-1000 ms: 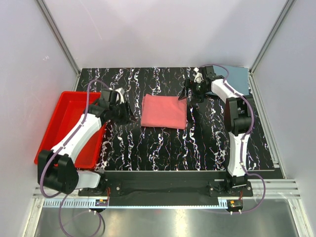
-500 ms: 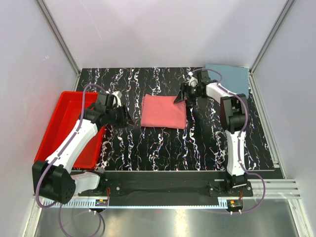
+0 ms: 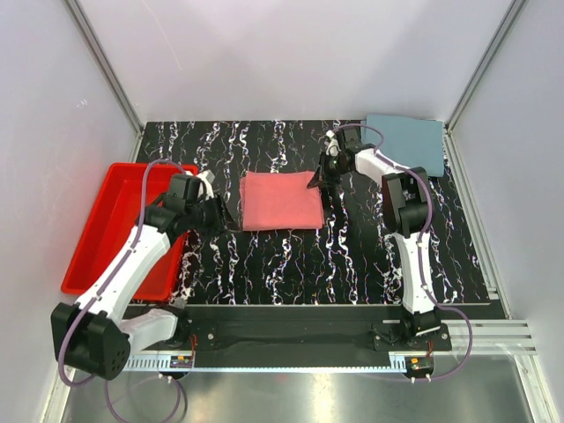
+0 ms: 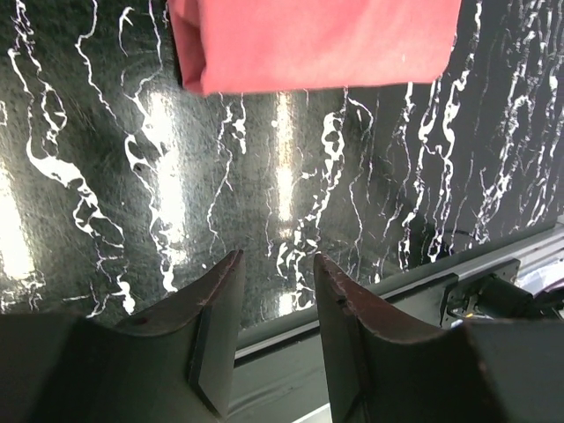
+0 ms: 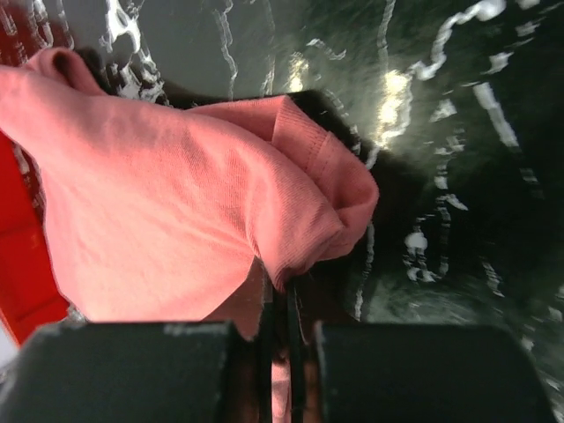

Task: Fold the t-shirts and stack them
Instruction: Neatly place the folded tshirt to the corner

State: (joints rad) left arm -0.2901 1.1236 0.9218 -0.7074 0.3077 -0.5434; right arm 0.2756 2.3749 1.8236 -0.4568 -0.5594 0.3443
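Grip first: right claw (image 5: 286,308) is pinched tight on the pink shirt (image 5: 176,203). Jaws are closed w/ only a thin layer of cloth btw them, and a rolled hem bunches just ahead of the tips. From above, right claw (image 3: 323,173) sits at the far right corner of pink shirt (image 3: 280,200). Which part of the garment that corner is, I can't tell; prob. a hem.

Left claw (image 4: 275,264) is about half-spread, nothing btw the fingers, touching nothing. It hangs over the table (image 4: 132,176), w/ the pink shirt (image 4: 317,40) ahead of the tips and apart from them.

Edges/room: the pink shirt lies as a flat folded square btw my two claws; left claw (image 3: 218,214) is just beside its left edge. Bare marbled table (image 3: 264,256) shows from the shirt's near edge down to my bases. In the left wrist view the table edge w/ a metal rail (image 4: 441,273) runs right of that claw.

Grey-blue shirt (image 3: 407,141) lies behind and right of the right claw, folded flat at the table's far right corner, well apart from the pink one.

Containers: red tray (image 3: 106,229) sits left of the left claw. My left arm crosses its right wall; only red floor and walls show where the arm doesn't cover.
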